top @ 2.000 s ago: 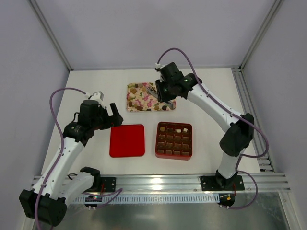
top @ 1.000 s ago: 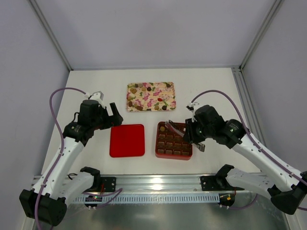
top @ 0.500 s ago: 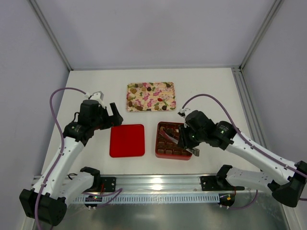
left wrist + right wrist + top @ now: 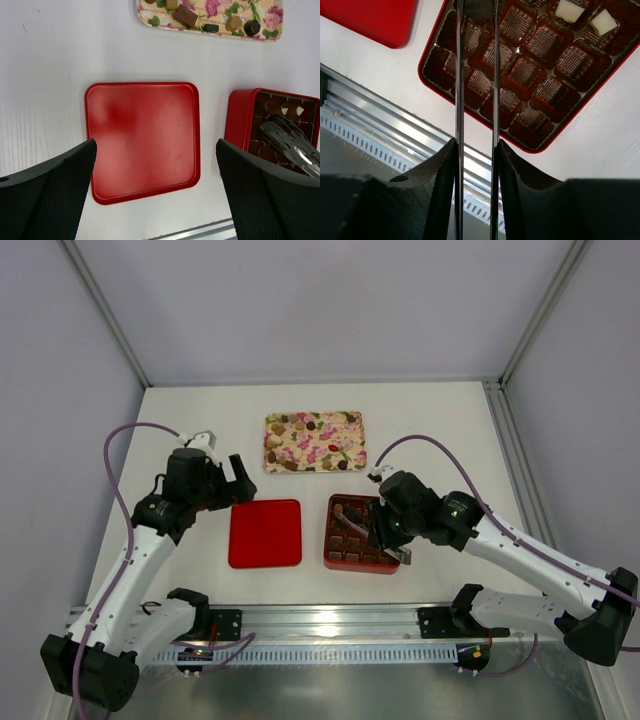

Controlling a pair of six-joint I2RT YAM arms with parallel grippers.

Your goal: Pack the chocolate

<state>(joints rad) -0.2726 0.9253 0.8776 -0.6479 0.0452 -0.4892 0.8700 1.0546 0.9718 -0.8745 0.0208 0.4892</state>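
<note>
Where the overhead view hides much of the red box (image 4: 332, 540) under the right arm, the right wrist camera looks straight down into it. The brown gridded insert (image 4: 540, 42) shows the ribbed floors of its cells, and two cream chocolates (image 4: 569, 9) sit in neighbouring cells of the row nearest the floral tray. The right fingers (image 4: 459, 75), long and thin, stand close together over the box. At the top edge of that view a dark chocolate piece (image 4: 479, 7) is pinched between their tips; whether it touches the insert cannot be told.

The left wrist camera gives the clearest look at the loose chocolate on the floral tray (image 4: 220, 10): a brown square (image 4: 185, 15), a tan piece (image 4: 233, 23) and a dark round one (image 4: 252, 27). It also shows the left fingers (image 4: 45, 195) spread wide with nothing between them, above the red lid (image 4: 142, 140). The lid lies flat on the white tabletop (image 4: 50, 50), just beside the box with a strip of tabletop between. Only the overhead view takes in the whole tray, lying beyond lid and box.
</note>
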